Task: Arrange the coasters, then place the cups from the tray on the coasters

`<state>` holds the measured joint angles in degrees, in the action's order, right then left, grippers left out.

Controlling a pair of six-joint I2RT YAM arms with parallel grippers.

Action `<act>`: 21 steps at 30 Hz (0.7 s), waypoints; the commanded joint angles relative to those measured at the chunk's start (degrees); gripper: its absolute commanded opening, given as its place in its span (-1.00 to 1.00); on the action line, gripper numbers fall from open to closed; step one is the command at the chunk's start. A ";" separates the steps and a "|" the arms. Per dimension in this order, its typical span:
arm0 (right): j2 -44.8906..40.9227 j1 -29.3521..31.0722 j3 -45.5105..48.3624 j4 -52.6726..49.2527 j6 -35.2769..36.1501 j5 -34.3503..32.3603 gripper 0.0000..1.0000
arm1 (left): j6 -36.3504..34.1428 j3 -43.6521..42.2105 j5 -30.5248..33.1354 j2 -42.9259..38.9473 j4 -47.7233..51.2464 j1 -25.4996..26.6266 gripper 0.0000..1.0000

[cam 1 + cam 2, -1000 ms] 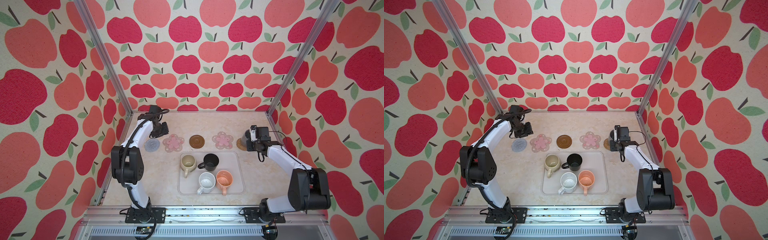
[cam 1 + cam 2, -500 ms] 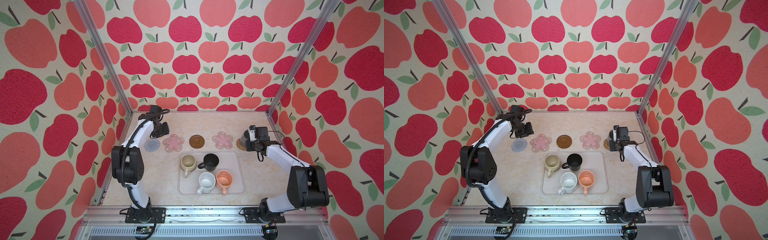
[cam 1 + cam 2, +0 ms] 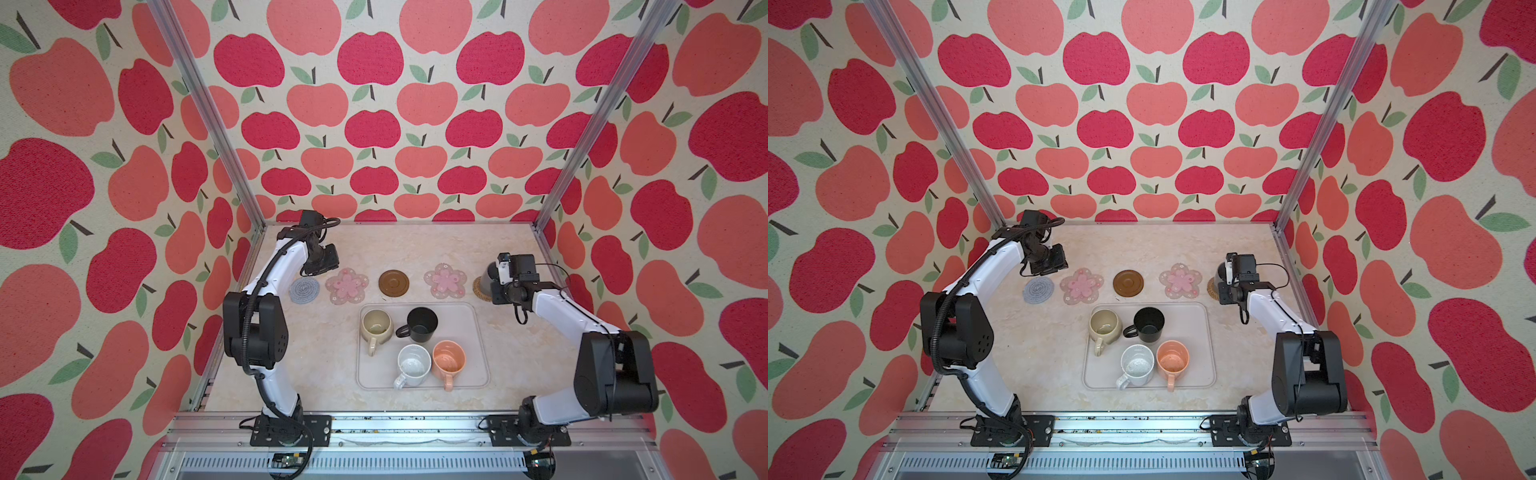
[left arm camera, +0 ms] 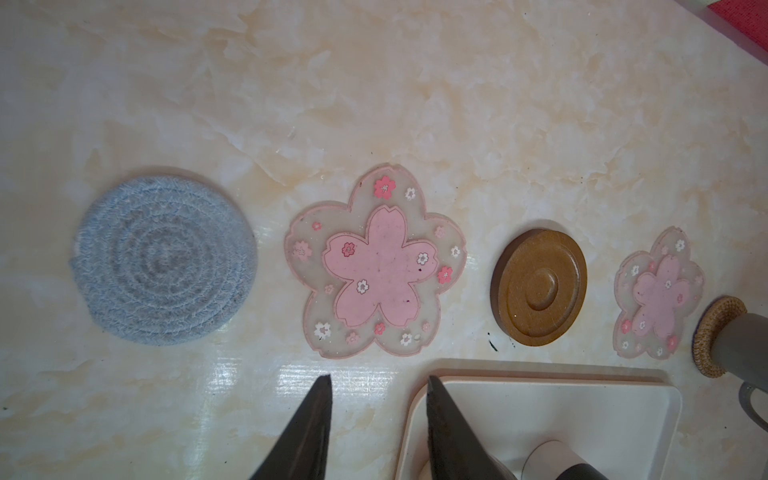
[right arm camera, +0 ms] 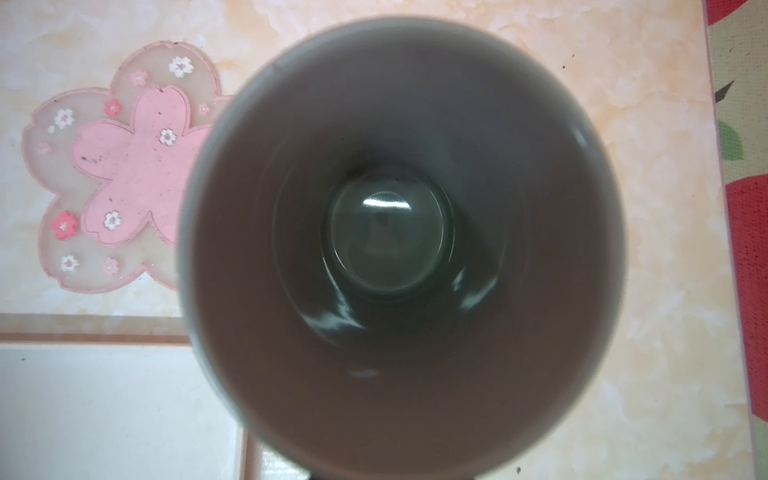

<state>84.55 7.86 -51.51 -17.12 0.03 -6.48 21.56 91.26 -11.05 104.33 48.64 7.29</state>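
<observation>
Five coasters lie in a row: grey crocheted (image 3: 304,289), pink flower (image 3: 347,286), brown wooden (image 3: 393,283), second pink flower (image 3: 445,281) and rattan (image 3: 478,291). The tall grey cup (image 3: 487,278) stands on the rattan coaster (image 4: 715,328). My right gripper (image 3: 496,286) is right over it and shut on it. In the right wrist view the grey cup (image 5: 399,232) fills the frame and hides the fingers. The tray (image 3: 478,374) holds the cream (image 3: 376,328), black (image 3: 422,324), white (image 3: 413,365) and peach (image 3: 448,359) cups. My left gripper (image 4: 377,378) hangs open and empty behind the grey coaster (image 4: 166,262).
The tray's back left corner lies to the front and right of my left fingertips. Apple-patterned walls and metal posts (image 3: 540,216) close in the table. The right wall (image 5: 744,249) stands close to the grey cup. Bare marble tabletop (image 3: 316,357) lies left of the tray.
My right gripper with the grey cup has sunk slightly toward the rattan coaster. The left arm has not moved.
</observation>
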 commanded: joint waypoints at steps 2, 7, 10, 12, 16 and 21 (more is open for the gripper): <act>-1.08 -0.12 -1.35 2.19 0.05 1.20 -1.00 | 0.60 1.52 -0.46 1.21 1.81 0.36 -0.20; -0.64 0.10 -1.44 1.92 0.06 0.40 -1.00 | 0.60 1.46 -0.33 0.88 2.03 0.38 -0.20; 0.10 0.32 -2.26 0.69 0.06 -0.40 -0.93 | 0.62 1.46 -0.20 0.74 2.25 0.41 -0.20; 0.67 0.53 -3.18 -0.70 0.06 -0.92 -0.83 | 0.61 1.38 -0.20 0.51 2.33 0.41 -0.20; 1.49 1.02 -4.20 -2.80 0.06 -1.70 -0.63 | 0.77 0.94 -0.11 0.01 2.25 0.46 -0.20; 1.21 1.38 -4.01 -3.13 -0.77 -1.78 -0.39 | 0.85 0.54 -0.19 -0.41 2.40 0.75 -0.20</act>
<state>85.78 8.62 -54.24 -19.33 -0.12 -7.57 21.58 91.26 -11.05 104.36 49.10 7.66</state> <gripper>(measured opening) 0.299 0.402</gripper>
